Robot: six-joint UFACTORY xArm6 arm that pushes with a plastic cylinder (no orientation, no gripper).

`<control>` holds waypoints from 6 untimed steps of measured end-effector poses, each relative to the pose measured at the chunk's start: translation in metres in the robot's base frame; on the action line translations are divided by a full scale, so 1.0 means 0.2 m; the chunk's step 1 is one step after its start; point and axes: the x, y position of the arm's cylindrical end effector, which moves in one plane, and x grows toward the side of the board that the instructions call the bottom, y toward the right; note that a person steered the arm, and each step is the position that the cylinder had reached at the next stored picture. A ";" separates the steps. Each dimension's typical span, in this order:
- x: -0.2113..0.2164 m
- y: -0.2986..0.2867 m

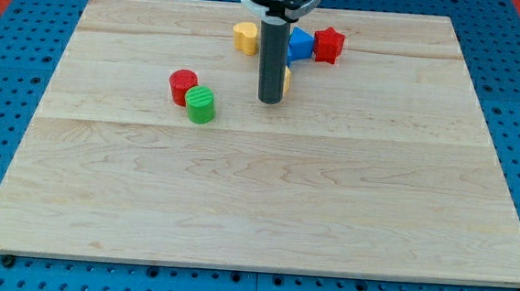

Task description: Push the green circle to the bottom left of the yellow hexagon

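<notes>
The green circle [201, 105] lies left of the board's middle, touching a red cylinder [182, 86] at its upper left. The yellow heart [245, 36] sits near the view's top, above and to the right of the green circle. My tip [270, 100] rests on the board to the right of the green circle, about a block's width and more away from it. The rod hides most of a yellow block [287, 79] just behind it, whose shape I cannot make out.
A blue block [300, 45] and a red star-like block [328, 45] lie at the view's top, right of the rod. The wooden board [255, 219] rests on a blue pegboard surface.
</notes>
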 end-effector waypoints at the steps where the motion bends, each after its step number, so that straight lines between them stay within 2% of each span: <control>1: 0.12 -0.02; 2: 0.37 -0.31; 3: 0.41 -0.75; 4: 0.25 -0.80; 6: 0.16 -0.44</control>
